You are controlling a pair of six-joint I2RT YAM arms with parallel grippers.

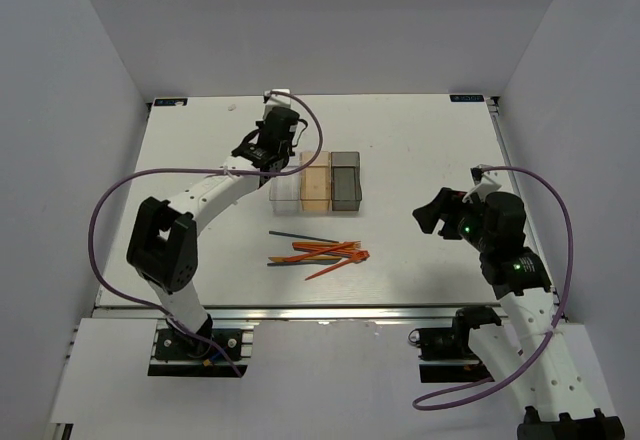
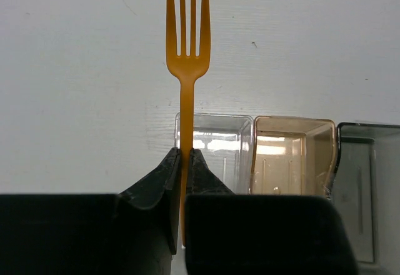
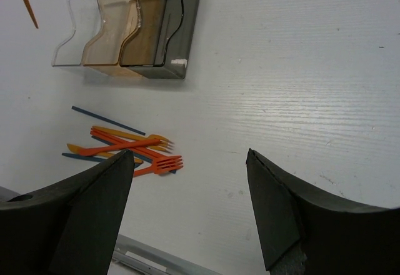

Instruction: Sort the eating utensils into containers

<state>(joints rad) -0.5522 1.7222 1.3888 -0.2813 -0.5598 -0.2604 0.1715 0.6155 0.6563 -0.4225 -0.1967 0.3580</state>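
Observation:
My left gripper [image 2: 185,153] is shut on the handle of an orange fork [image 2: 186,56], whose tines point away from the wrist camera. It hangs at the far left end of the clear bin [image 2: 215,117]. The tan bin [image 2: 294,120] and the dark grey bin [image 2: 369,126] follow in a row to its right. In the top view the left gripper [image 1: 266,150] sits by the clear bin [image 1: 284,198]. Several orange and dark blue utensils [image 1: 322,252] lie piled in front of the bins. My right gripper [image 3: 190,159] is open and holds nothing, off to the right of the pile [image 3: 125,147].
White walls close in the table [image 1: 420,140] on three sides. A metal rail [image 1: 330,310] runs along the near edge, just below the pile. A purple cable loops off each arm.

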